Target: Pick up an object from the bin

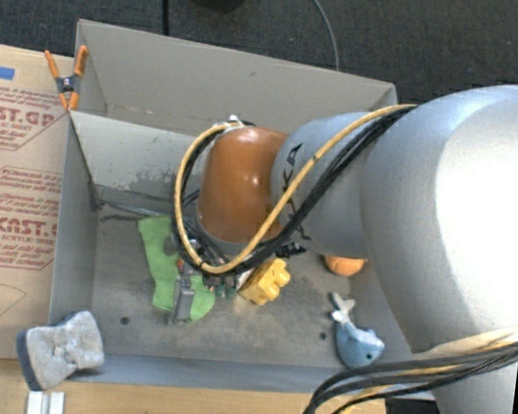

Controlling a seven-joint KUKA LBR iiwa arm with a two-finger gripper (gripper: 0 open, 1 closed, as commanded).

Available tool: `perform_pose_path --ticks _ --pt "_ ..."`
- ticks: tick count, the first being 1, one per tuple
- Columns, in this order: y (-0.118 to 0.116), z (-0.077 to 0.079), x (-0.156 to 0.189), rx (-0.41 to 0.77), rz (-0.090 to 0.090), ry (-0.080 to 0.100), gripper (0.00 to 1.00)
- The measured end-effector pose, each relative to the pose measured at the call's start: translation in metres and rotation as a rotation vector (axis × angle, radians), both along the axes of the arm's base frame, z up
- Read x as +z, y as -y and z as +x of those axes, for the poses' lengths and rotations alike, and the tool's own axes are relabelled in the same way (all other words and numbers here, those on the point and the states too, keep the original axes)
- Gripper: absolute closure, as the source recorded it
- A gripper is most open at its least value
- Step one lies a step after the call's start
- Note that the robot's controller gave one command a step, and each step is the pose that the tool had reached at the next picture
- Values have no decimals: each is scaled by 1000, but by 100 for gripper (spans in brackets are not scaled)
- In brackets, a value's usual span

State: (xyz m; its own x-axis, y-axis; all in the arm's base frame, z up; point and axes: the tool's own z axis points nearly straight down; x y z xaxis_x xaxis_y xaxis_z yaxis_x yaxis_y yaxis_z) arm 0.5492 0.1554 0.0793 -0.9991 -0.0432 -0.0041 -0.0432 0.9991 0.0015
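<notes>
Since the gripper (182,303) is down on the crumpled green soft sheet (158,254), left of centre in the grey metal bin (81,225), we judge that sheet the target; open or closed, we cannot tell.
Near to far we count: one blue plastic fish toy (356,345), one green sheet, one yellow blocky plastic toy (265,283) just beside it, one orange ball (344,266) half hidden by the arm.

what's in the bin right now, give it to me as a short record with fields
container: grey metal bin
end effector: low in the bin's left half, at the green piece's lower end
thing under it: flat light-green soft-looking piece
nearest neighbour: yellow blocky plastic toy, just to its right
further right: blue fish-shaped toy with a white tail; orange rounded thing, partly hidden by the arm
grasp: cannot tell
</notes>
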Motion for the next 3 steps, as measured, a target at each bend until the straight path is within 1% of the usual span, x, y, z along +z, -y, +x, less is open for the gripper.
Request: perform_pose_path --ticks 1,2,3 --pt "26 41 -8 -333 5 4 100" --pt "26 41 -8 -333 5 4 100" --pt "43 28 -4 -269 7 5 100"
